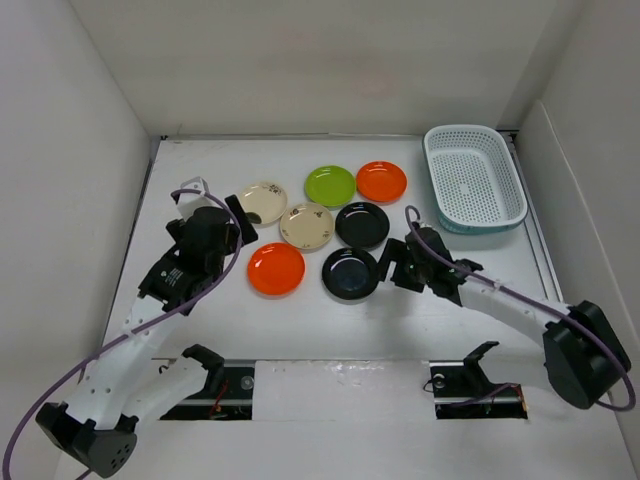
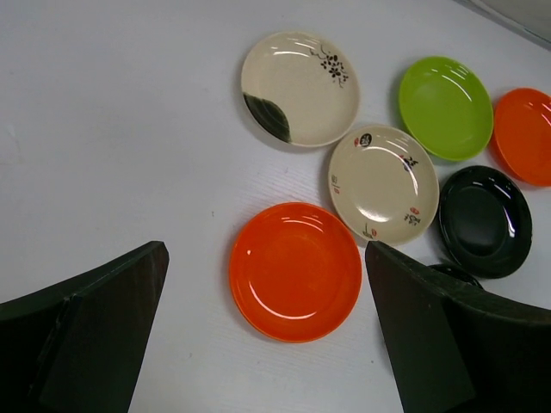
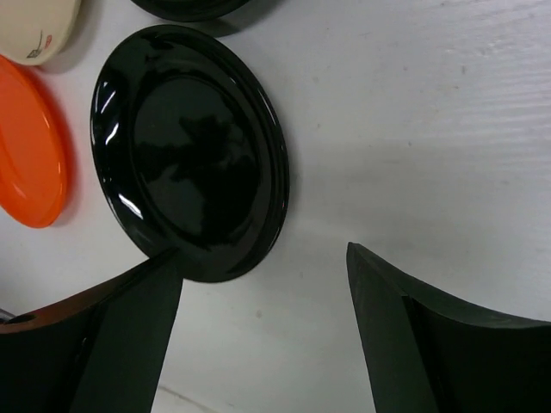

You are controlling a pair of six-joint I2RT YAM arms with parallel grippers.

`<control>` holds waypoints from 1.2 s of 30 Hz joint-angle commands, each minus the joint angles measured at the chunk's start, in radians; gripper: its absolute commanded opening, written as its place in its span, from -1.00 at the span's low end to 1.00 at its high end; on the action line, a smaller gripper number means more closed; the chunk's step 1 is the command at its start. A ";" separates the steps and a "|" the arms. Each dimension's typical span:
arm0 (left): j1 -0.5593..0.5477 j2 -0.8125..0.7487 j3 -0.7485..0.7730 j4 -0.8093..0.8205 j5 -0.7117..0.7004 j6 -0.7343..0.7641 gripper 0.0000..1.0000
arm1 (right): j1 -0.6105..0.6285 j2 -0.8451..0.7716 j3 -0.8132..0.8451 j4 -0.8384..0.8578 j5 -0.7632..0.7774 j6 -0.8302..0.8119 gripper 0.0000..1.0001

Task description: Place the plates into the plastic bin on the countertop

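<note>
Seven plates lie on the white countertop (image 1: 200,330): two cream (image 1: 263,203) (image 1: 306,226), a lime green (image 1: 330,185), two orange (image 1: 381,181) (image 1: 276,269), two black (image 1: 361,224) (image 1: 350,274). The pale mesh plastic bin (image 1: 473,190) stands at the back right, with no plate in it. My left gripper (image 1: 243,228) is open and empty, above and just left of the near orange plate (image 2: 295,271). My right gripper (image 1: 386,267) is open and empty at the right edge of the near black plate (image 3: 189,155); its left finger (image 3: 112,344) overlaps that plate's rim.
White walls close in the countertop on the left, back and right. A metal rail with the arm bases runs along the near edge (image 1: 340,375). The plates lie close together, some nearly touching.
</note>
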 commanded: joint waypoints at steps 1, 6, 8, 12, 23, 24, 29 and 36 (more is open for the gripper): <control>0.001 0.009 0.008 0.051 0.060 0.036 0.99 | -0.014 0.080 -0.024 0.222 -0.080 0.009 0.61; 0.001 0.018 0.008 0.051 0.060 0.045 0.99 | -0.050 0.185 -0.036 0.291 -0.089 0.018 0.19; 0.001 0.018 0.008 0.051 0.060 0.045 0.99 | -0.050 0.237 -0.036 0.300 -0.089 0.018 0.07; 0.001 0.009 0.008 0.051 0.060 0.045 0.99 | -0.060 0.298 -0.036 0.320 -0.100 0.018 -0.34; 0.001 0.009 0.008 0.051 0.060 0.045 0.99 | -0.041 0.165 -0.009 0.213 -0.029 0.093 -1.00; 0.001 0.009 0.008 0.051 0.060 0.045 0.99 | -0.041 0.075 0.005 0.134 -0.005 0.093 -1.00; 0.001 0.018 0.008 0.051 0.051 0.045 0.99 | -0.039 -0.136 0.135 -0.069 0.116 0.075 -1.00; 0.001 0.018 0.008 0.051 0.051 0.045 0.99 | -0.336 -0.007 0.402 -0.127 0.188 -0.031 -1.00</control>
